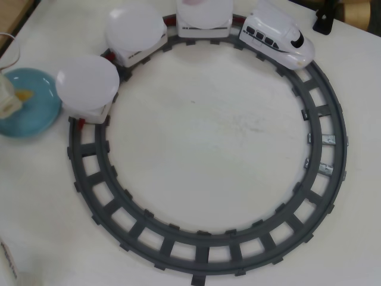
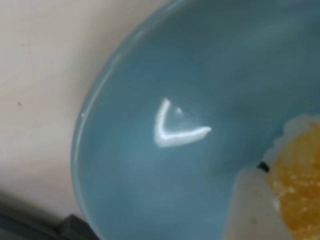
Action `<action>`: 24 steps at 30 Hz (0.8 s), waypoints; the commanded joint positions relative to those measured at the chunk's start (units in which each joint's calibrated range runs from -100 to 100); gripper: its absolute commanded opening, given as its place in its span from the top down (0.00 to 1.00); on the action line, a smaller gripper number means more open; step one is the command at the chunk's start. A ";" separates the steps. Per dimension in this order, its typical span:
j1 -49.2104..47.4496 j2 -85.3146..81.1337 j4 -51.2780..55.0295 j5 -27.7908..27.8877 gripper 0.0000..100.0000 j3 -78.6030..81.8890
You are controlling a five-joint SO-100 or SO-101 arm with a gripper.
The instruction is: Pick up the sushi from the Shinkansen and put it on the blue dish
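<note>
The sushi [image 2: 295,175] is sitting at the lower right of the wrist view, directly over the blue dish [image 2: 150,190]; whether it is resting on the glaze or hanging just above it cannot be told. Its yellow-orange top is facing the camera, and a whitish finger [image 2: 250,210] is lying against its left side. In the overhead view the sushi [image 1: 24,95] is appearing as a small yellow patch over the left half of the dish [image 1: 36,116], with the gripper [image 1: 9,98] entering from the left edge. The jaws appear to be closed on the sushi, so the piece lies between them and needs no approach from any side. The long axis cannot be judged, since most of it is cut off.

The dish surface is glossy and bare, giving ample room for release. The rear plate [image 1: 87,82] of the Shinkansen [image 1: 278,37] is touching or overlapping the dish's right rim, on the track [image 1: 202,250].
</note>
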 commanded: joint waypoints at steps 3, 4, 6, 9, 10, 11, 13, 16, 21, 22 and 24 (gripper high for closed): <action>0.12 1.64 -0.35 -0.26 0.82 -3.32; 0.12 2.13 -0.35 -0.26 0.80 -3.41; 0.12 2.72 -0.18 -0.26 0.78 -3.41; 0.04 2.63 -0.18 -0.26 0.78 -3.50; 0.04 2.55 -0.10 -0.26 0.78 -3.77; -0.05 2.55 0.24 -0.31 0.78 -4.68; 0.04 2.63 1.60 -0.31 0.77 -7.02; 0.12 2.63 4.91 -0.31 0.76 -11.98; 0.12 2.63 13.91 -0.26 0.75 -22.62; 0.21 2.63 16.04 -0.26 0.75 -25.33; 0.56 2.55 16.72 -0.31 0.75 -27.40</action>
